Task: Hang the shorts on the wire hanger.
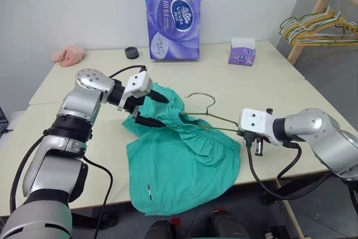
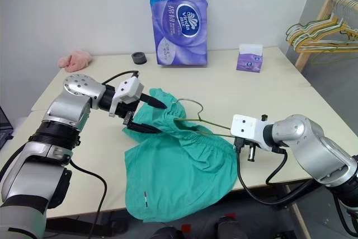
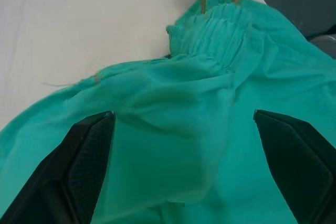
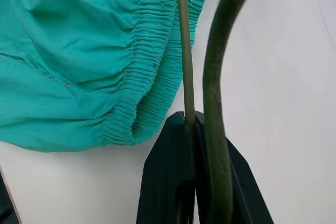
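The table is seen pale and broad, and across its near half the shorts are spread, the lower edge drooping past the front rim. A soft, limp, light cloth is judged here: it will sag and fold wherever it is lifted, so it is best taken at the gathered waistband, where the elastic gives some body and a pinch will bite on thick cloth.

Into that waistband the wire hanger is threaded, one end buried in the cloth, the hook standing clear above it toward the back of the table. The wire is thin and springy, likely to twist if held at one point only.

On the right, the exposed corner of the hanger is pinched by the right gripper, its fingers clamped tight on the wire just beside the waistband. On the left, the left gripper is spread wide over the bunched upper edge of the shorts, with cloth between the fingers but nothing seized. A pull over the buried end seems to be wanted next.
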Action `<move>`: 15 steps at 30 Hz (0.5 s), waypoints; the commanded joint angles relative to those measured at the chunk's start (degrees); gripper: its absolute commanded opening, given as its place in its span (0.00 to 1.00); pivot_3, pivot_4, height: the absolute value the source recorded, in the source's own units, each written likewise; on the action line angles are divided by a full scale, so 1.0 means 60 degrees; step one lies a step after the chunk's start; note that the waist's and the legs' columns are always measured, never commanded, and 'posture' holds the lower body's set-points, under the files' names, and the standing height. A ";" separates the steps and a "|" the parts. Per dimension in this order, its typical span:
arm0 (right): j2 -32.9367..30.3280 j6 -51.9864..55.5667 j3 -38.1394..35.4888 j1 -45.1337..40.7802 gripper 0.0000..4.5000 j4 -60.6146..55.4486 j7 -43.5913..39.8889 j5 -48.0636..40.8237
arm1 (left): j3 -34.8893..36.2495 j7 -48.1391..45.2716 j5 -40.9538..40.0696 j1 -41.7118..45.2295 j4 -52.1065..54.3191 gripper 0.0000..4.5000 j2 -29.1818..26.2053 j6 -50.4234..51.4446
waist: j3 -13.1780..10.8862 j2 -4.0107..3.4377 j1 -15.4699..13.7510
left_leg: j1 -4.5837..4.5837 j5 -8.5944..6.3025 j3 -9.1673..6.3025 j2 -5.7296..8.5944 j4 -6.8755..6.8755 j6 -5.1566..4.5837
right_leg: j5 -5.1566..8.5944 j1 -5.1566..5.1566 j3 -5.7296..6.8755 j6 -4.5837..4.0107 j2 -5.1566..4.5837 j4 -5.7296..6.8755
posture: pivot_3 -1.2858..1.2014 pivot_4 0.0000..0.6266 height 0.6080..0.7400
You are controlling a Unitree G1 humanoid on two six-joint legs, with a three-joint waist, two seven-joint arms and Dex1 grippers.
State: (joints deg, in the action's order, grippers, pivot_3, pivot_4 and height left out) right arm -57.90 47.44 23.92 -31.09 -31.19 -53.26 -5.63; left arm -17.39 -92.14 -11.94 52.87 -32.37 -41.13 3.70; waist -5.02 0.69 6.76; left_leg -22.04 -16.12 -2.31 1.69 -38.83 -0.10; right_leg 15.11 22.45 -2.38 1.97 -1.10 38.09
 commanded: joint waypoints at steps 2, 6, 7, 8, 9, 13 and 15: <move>-0.0001 -0.0284 -0.0148 -0.0179 0.00 -0.0318 -0.0179 0.0255 | -0.0643 -0.0060 -0.0285 -0.0210 0.0347 1.00 -0.0304 -0.0325 | 0.0000 0.0000 0.0037 | 0.0000 0.0000 0.0000 0.0000 0.0000 0.0000 | 0.0000 0.0000 0.0000 0.0000 0.0000 0.0000 | 0.43 0.07 1.00; 0.0046 -0.0281 -0.0214 -0.0457 0.00 -0.0338 -0.0373 0.0300 | -0.0769 -0.0060 -0.0201 -0.0446 0.0373 1.00 -0.0233 -0.0368 | 0.0000 0.0000 0.0134 | 0.0000 0.0000 -0.0004 -0.0001 0.0000 0.0000 | 0.0000 0.0000 0.0002 0.0000 0.0000 0.0002 | 0.43 0.06 1.00; 0.0070 -0.0245 -0.0232 -0.0511 0.00 -0.0356 -0.0405 0.0299 | -0.0651 -0.0059 -0.0111 -0.0447 0.0273 0.96 -0.0111 -0.0364 | 0.0000 0.0000 0.0150 | -0.0003 0.0000 -0.0006 -0.0001 0.0000 0.0000 | 0.0000 0.0000 0.0004 0.0000 0.0000 0.0002 | 0.43 0.06 1.00; 0.0085 -0.0220 -0.0241 -0.0557 0.00 -0.0384 -0.0439 0.0297 | -0.0538 -0.0032 -0.0042 -0.0422 0.0148 0.91 0.0004 -0.0342 | 0.0001 0.0000 0.0160 | -0.0003 0.0000 -0.0006 -0.0001 -0.0001 0.0000 | 0.0000 0.0000 0.0004 0.0000 0.0000 0.0002 | 0.43 0.06 1.00; 0.0094 -0.0199 -0.0244 -0.0588 0.00 -0.0402 -0.0460 0.0293 | -0.0450 -0.0017 0.0016 -0.0404 0.0060 0.87 0.0086 -0.0332 | 0.0001 0.0000 0.0167 | -0.0002 0.0000 -0.0007 -0.0001 -0.0001 0.0000 | 0.0000 -0.0001 0.0005 0.0000 0.0000 0.0000 | 0.43 0.06 1.00; 0.0201 -0.0104 -0.0245 -0.0699 0.00 -0.0529 -0.0436 0.0289 | -0.0242 -0.0005 0.0076 -0.0387 -0.0075 0.60 0.0257 -0.0232 | 0.0001 0.0000 0.0233 | -0.0003 0.0000 -0.0006 0.0000 -0.0001 0.0000 | 0.0000 -0.0001 0.0004 0.0000 0.0000 0.0000 | 0.43 0.05 1.00; 0.0239 -0.0079 -0.0232 -0.0723 0.00 -0.0589 -0.0433 0.0316 | -0.0157 0.0032 0.0106 -0.0441 -0.0009 0.47 0.0328 -0.0209 | 0.0002 -0.0001 0.0246 | -0.0003 0.0000 -0.0007 -0.0001 -0.0001 0.0000 | 0.0000 0.0002 0.0005 0.0000 0.0002 0.0002 | 0.43 0.05 1.00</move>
State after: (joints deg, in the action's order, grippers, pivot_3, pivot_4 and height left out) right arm -56.80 47.15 23.91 -33.33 -32.58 -55.79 -4.49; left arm -20.06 -91.92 -11.45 49.40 -32.84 -39.36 2.26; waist -5.01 0.68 8.24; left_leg -22.06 -16.12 -2.35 1.68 -38.83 -0.10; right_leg 15.11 22.46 -2.35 1.98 -1.09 38.11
